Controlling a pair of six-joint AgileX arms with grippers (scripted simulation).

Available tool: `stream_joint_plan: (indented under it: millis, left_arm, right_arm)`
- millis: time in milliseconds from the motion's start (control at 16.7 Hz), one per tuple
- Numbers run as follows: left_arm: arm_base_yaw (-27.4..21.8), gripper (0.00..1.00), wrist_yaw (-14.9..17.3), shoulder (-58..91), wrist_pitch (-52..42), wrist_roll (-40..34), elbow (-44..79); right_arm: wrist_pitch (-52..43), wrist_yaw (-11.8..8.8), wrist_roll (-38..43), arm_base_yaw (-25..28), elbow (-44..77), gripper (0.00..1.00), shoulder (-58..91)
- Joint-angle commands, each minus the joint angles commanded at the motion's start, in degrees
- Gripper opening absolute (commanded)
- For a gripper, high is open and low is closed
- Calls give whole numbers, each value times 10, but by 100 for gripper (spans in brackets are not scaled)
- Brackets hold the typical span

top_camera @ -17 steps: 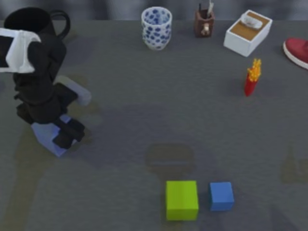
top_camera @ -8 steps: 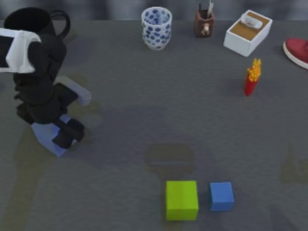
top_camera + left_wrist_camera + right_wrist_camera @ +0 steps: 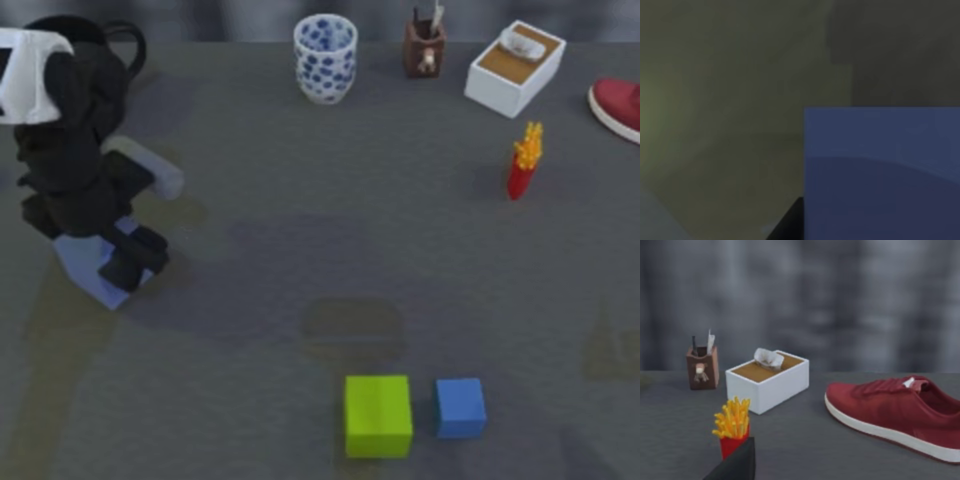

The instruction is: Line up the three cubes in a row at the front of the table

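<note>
Our left gripper (image 3: 128,262) is at the top view's left side, its jaws clamped around the large pale periwinkle-blue cube (image 3: 88,268). The cube sits partly under the black fingers, and its tilt in the top view suggests to us that it is off the dark grey matte worktop (image 3: 300,200), though we cannot be sure. In the left wrist view the same cube (image 3: 880,175) fills the near corner, with only bare worktop behind it.

The mid-sized lime-green cube (image 3: 378,416) and the small bright blue cube (image 3: 460,407) already stand side by side at the front edge, close but apart. The periwinkle one is well away from them, so the row still lacks its third member.

The risks we see:
- The cube appears to be held off-centre, near one corner. If so, it could twist or slip out during the carry.
- A skewed set-down would leave it out of line with the other two.
- Coming in low toward the green cube could knock it into the blue one and spoil the pair.
- Too little room beside the green cube could end in a stack or a collision.

Our right arm is out of the top view; its wrist camera looks at a red shoe (image 3: 895,410), a white box with a brown top (image 3: 767,380) and a red carton of fries (image 3: 733,432). We cannot tell how its jaws stand.
</note>
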Motion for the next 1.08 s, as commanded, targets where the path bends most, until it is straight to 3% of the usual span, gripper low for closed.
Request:
stream_joint_plan:
  millis: [240, 660, 840, 1080]
  left_arm:
    - [5, 0, 0, -32, -73, 0, 41]
    - [-10, 0, -1, -37, -76, -19, 40]
    - [-47, 0, -2, -50, -79, -93, 29]
    - [-121, 0, -3, -80, -84, -253, -6]
  right_arm:
    - [0, 0, 0, 0, 0, 100, 0]
    - [0, 0, 0, 0, 0, 100, 0]
    - [0, 0, 0, 0, 0, 100, 0]
    - [0, 0, 0, 0, 0, 100, 0]
